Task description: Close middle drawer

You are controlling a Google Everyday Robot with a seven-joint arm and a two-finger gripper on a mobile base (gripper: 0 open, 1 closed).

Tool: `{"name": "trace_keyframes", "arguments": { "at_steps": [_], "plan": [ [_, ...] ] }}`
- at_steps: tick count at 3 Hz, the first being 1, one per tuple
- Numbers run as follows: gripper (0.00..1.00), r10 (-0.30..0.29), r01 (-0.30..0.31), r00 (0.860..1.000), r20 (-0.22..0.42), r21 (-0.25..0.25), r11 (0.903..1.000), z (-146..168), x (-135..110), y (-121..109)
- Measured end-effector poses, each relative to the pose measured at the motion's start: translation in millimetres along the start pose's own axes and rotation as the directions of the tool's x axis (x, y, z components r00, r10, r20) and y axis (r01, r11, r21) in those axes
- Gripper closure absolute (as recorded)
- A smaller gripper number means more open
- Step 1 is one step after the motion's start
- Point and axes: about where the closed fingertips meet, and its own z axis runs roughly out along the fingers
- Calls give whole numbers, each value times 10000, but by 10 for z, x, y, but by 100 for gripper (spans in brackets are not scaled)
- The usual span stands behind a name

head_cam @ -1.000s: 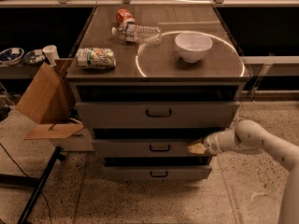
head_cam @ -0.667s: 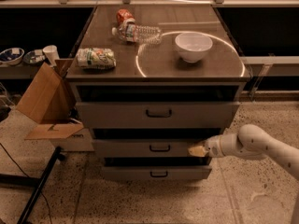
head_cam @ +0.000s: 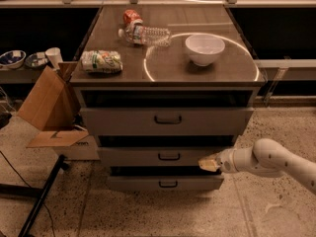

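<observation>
The middle drawer (head_cam: 163,156) is the second of three grey drawers in the cabinet, with a low front panel and a small dark centre handle (head_cam: 169,156). It stands only slightly out, with a dark gap above it. My gripper (head_cam: 206,163) comes in from the right on a white arm (head_cam: 276,161), and its pale tip rests against the right end of the drawer's front panel. The top drawer (head_cam: 167,120) sticks out further above, and the lowest drawer (head_cam: 166,183) is partly out below.
On the cabinet top lie a white bowl (head_cam: 204,49), a plastic bottle (head_cam: 145,34), a red can (head_cam: 131,17) and a green-and-white can. An open cardboard box (head_cam: 47,107) stands left of the cabinet. A dark stand leg (head_cam: 42,196) crosses the floor at lower left.
The gripper and arm have stayed at the right end of the middle drawer's front. The drawer front looks about where it was.
</observation>
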Motion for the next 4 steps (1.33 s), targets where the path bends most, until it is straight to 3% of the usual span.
{"name": "trace_keyframes", "arguments": {
  "at_steps": [1,4],
  "plan": [
    [82,0,0,10000,0,-1,10000,0,0,0],
    [12,0,0,10000,-1,-2,10000,1,0,1]
  ]
}}
